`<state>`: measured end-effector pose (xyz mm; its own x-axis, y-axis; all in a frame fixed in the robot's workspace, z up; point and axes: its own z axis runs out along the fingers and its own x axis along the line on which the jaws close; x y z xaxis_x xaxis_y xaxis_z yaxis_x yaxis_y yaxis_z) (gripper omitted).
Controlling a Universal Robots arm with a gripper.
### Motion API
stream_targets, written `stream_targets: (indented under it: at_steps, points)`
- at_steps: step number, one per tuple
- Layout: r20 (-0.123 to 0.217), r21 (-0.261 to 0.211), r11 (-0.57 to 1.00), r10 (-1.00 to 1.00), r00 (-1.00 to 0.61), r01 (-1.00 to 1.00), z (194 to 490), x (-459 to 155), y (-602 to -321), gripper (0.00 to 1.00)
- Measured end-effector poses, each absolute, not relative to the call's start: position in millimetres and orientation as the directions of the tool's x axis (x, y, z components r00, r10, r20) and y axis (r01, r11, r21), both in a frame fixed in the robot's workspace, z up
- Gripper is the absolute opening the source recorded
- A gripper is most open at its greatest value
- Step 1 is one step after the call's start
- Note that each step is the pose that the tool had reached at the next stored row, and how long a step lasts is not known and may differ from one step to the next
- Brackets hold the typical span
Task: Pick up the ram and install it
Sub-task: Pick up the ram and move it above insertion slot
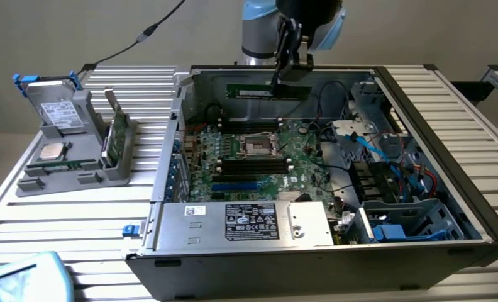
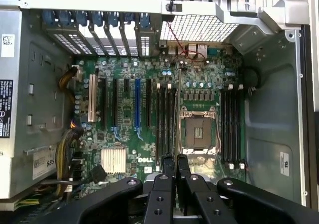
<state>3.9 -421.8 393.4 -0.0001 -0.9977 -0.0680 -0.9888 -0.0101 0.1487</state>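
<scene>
My gripper (image 1: 289, 70) hangs over the far side of the open computer case (image 1: 450, 189), shut on the ram (image 1: 268, 91), a long thin green stick held level above the motherboard (image 1: 258, 170). In the wrist view the ram (image 2: 175, 124) appears edge-on as a thin line between my black fingers (image 2: 160, 184). It lies over the black memory slots (image 2: 164, 124) beside the processor socket (image 2: 198, 133). The gripper (image 2: 175, 165) is clamped on the stick's upper edge. Another bank of slots (image 2: 232, 127) sits on the socket's other side.
On the exterior view's left, a grey fixture (image 1: 31, 182) holds a silver processor chip (image 1: 52, 151), a wider green card (image 1: 115, 135) and a drive (image 1: 60, 113). Inside the case are the power supply (image 1: 241, 223), blue and black cables (image 1: 392, 157) and the metal walls.
</scene>
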Motion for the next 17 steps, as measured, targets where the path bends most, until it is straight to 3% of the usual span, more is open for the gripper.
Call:
stream_targets:
  at_steps: [17]
  points:
    - [-0.068, 0.149, -0.072, -0.996, 0.062, -0.986, 370.0, 1.5, -420.7, 0.14]
